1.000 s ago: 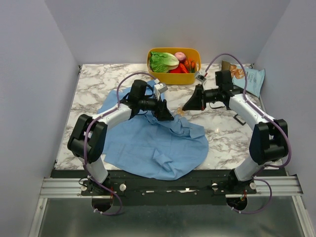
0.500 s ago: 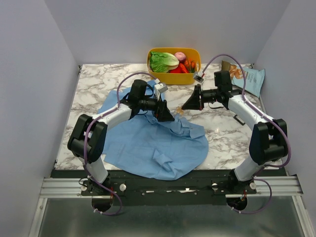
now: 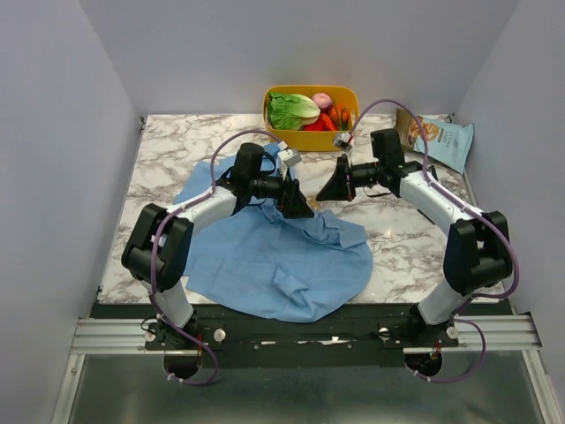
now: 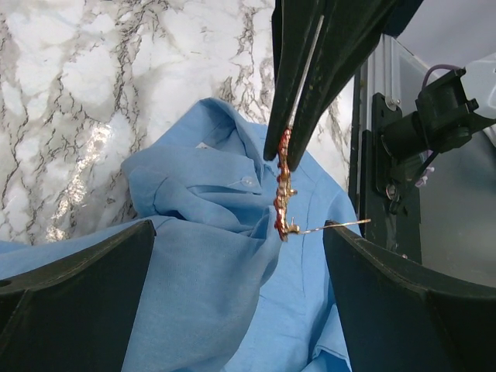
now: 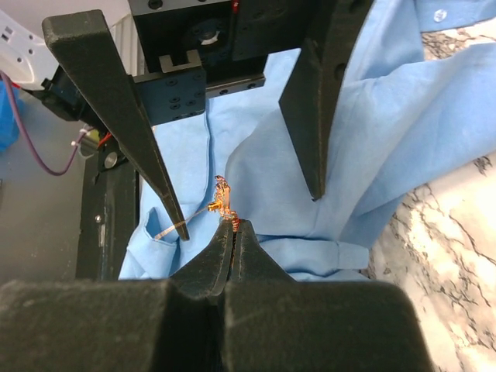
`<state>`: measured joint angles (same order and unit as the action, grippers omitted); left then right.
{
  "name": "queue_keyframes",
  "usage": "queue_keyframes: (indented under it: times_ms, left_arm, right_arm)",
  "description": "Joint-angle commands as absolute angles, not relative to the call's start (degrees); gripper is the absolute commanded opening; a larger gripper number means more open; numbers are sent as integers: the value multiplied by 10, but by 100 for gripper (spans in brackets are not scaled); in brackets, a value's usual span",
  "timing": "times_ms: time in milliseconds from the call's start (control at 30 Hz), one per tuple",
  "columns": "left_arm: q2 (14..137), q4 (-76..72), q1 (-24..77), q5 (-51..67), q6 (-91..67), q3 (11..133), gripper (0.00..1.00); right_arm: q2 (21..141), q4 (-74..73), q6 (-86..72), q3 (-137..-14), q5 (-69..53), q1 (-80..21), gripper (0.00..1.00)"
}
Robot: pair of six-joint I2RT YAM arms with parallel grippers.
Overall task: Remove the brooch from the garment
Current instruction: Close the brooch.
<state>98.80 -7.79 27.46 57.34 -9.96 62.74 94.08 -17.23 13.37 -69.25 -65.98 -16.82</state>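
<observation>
Top external: the garment, a light-blue shirt, lies spread over the near middle of the marble desk. The left gripper and right gripper meet nose to nose over the shirt's far right part. The brooch is too small to make out here. A yellow basket stands just beyond them, a snack bag at far right. Bare desk lies right of the shirt.

Left wrist: left jaws are spread wide and empty, straddling rumpled cloth. Right jaws enter from above, pinched on the brooch. Its bare pin juts sideways, seemingly free of the fabric.

Right wrist: the right jaws' tips are closed on the ornament, with cloth just behind.

Handling: bring the brooch left between the open left jaws, off the cloth, so the point does not re-snag. Keep clear of the basket rim; the left fingers are to take the brooch.
</observation>
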Motion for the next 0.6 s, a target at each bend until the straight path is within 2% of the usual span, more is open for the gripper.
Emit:
queue_keyframes:
  times_ms: [0, 567]
  left_arm:
    - [998, -95, 278, 584, -106, 618, 99]
    - [980, -82, 278, 583, -91, 614, 99]
  right_arm:
    - [954, -195, 159, -701, -664, -184, 1]
    - [954, -217, 181, -715, -649, -194, 1]
